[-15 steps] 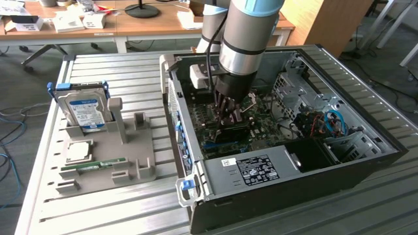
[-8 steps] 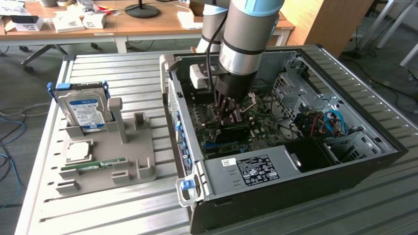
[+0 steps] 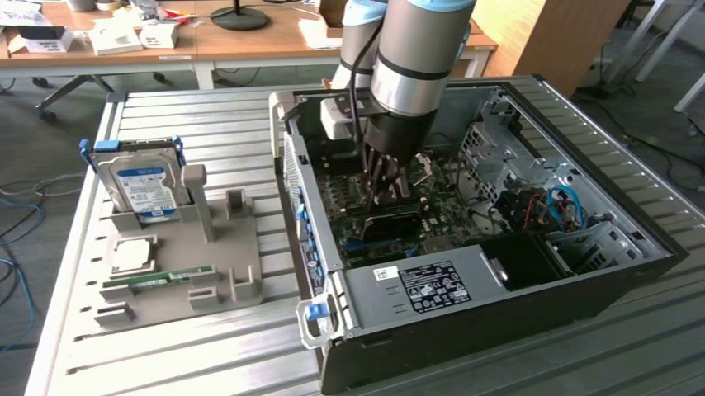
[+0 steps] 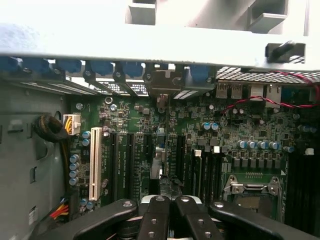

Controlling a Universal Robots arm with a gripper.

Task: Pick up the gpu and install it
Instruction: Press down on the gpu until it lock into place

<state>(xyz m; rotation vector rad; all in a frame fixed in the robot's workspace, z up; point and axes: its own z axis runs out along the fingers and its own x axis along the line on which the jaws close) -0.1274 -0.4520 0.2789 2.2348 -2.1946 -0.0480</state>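
Exterior view, one arm's fingers closed inside one computer case

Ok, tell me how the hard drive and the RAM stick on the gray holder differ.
The hard drive stands upright; the RAM stick lies low along its length. The hard drive is thick and silver with a blue label; the RAM stick is narrow and green. The hard drive is much the larger. Both sit on the gray holder, outside the computer case.
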